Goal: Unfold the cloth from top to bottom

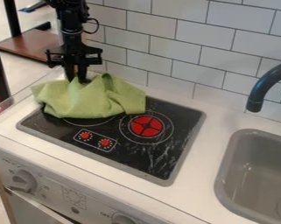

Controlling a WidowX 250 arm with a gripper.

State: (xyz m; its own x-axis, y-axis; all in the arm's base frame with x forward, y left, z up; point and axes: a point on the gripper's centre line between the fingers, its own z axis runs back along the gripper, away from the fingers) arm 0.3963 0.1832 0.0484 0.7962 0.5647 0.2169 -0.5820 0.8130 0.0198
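Observation:
The black gripper (77,78) points straight down at the upper left, over the back left part of the stove. Its fingers are still apart at the top edge of the green cloth (87,101), where the fabric rises in small peaks that hide the fingertips. Bunched and creased, the cloth spreads to both sides of the gripper and covers the back left of the black stovetop (160,155). Its right end hangs near the back edge of the stove.
Right of the cloth is a red burner mark (146,126), with two red knob marks (95,139) in front. A grey sink (256,175) is at the right, under a dark faucet (265,89). The white tiled wall (183,43) stands behind the counter.

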